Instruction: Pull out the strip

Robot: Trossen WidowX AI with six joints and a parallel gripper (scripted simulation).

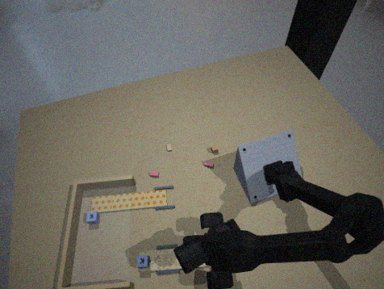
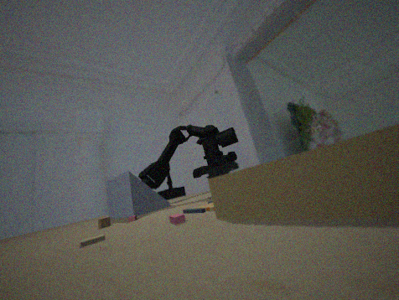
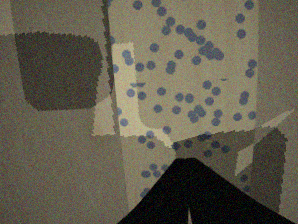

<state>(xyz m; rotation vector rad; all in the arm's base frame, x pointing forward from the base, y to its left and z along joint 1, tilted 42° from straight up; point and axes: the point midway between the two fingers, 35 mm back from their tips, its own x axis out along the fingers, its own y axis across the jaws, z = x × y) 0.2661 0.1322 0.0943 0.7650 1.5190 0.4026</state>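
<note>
A blue cube (image 1: 143,261) with a dark K-like mark is at the left end of the pale blue-dotted strip (image 1: 163,259) (image 3: 185,80); whether it rests on the strip is unclear. A similar marked blue cube (image 1: 92,217) is beside the left end of the orange-dotted strip (image 1: 129,200). My gripper (image 3: 185,167) is shut with nothing visible between its fingers. Its tips are over the blue-dotted strip and look close to or against its surface. In the top view the arm hides the tips and part of this strip; in the exterior view a brown panel hides the gripper's lower end.
A low wooden wall (image 1: 69,234) surrounds the left area. Dark rails (image 1: 164,187) (image 1: 168,272) flank the strips. A grey wedge (image 1: 264,155) (image 2: 120,199) stands beyond the arm. Small pink blocks (image 1: 154,174) (image 2: 177,219), a beige block (image 1: 169,148) and a brown block (image 1: 214,149) (image 2: 104,222) lie around.
</note>
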